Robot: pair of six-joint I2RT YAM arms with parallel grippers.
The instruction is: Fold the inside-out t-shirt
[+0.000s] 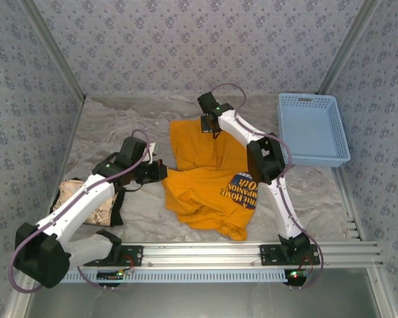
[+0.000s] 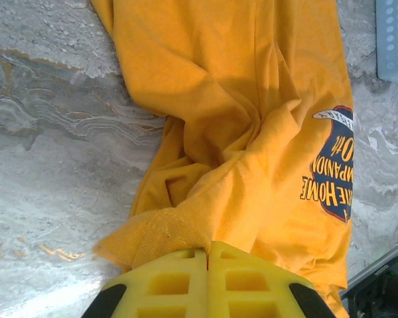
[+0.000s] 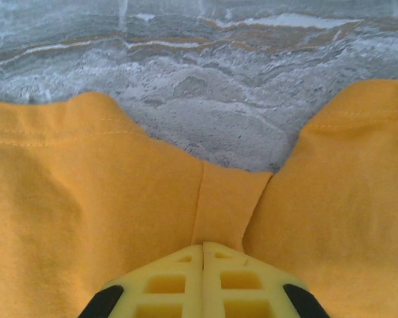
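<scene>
We see left claw [image 2: 207, 252] and right claw [image 3: 203, 248] clamped on t-shirt [image 1: 194, 144].
Left at side edge, right at far edge.

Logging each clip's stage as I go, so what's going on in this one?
Two robot arms are working on an orange-yellow t-shirt that lies rumpled on the marbled table, not yet folded. The left claw is shut on bunched fabric at the shirt's left edge. The right claw pinches a fold at its far edge. The printed graphic faces up on the shirt's right side. A blue basket sits at the far right.
</scene>
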